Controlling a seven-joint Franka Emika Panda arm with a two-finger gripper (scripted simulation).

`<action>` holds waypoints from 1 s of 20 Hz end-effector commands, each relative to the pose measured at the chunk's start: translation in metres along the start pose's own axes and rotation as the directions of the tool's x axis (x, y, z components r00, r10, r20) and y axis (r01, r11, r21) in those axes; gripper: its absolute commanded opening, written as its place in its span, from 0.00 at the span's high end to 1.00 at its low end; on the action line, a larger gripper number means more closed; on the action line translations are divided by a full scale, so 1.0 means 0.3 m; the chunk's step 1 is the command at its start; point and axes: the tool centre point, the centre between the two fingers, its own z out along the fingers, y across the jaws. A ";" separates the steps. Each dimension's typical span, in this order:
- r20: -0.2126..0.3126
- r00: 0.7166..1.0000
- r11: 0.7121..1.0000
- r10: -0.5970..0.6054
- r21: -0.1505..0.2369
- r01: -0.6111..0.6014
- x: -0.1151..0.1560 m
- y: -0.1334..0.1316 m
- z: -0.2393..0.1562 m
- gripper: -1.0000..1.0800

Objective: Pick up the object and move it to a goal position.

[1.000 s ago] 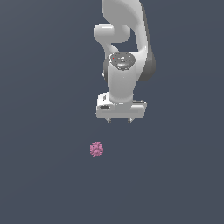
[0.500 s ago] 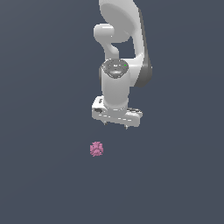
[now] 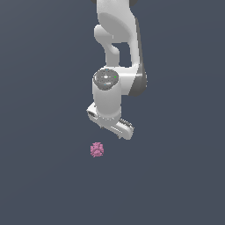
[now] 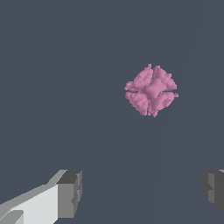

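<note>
- One object (image 3: 97, 150) on my screen right now: a small pink, bumpy lump sitting on the flat dark grey surface (image 3: 39, 184), all by itself.
- From the exterior view, my gripper (image 3: 110, 125) hangs above the surface, near the object but not touching it. The object sits lower in the frame and a bit toward the exterior view's left of the gripper.
- White arm (image 3: 117, 52) drops in from the top of that view, and the gripper's crossbar looks tilted, with the end toward the exterior view's right lower.
- Wrist view shows the same object (image 4: 151, 90) clearly, with its knobbly surface well lit.
- Both grey fingertips (image 4: 70, 193) show at the edge of the wrist view, well apart with only bare surface between them, so my jaws are wide and holding nothing.
- Object is not between the fingertips; it lies clear of them.
</note>
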 end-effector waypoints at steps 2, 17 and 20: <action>0.000 0.993 0.993 0.114 -0.002 -0.114 0.037 0.015 0.021 0.04; -0.014 0.833 0.833 0.553 -0.009 -0.553 0.183 0.082 0.108 0.04; -0.018 0.788 0.788 0.616 -0.009 -0.616 0.206 0.094 0.122 0.04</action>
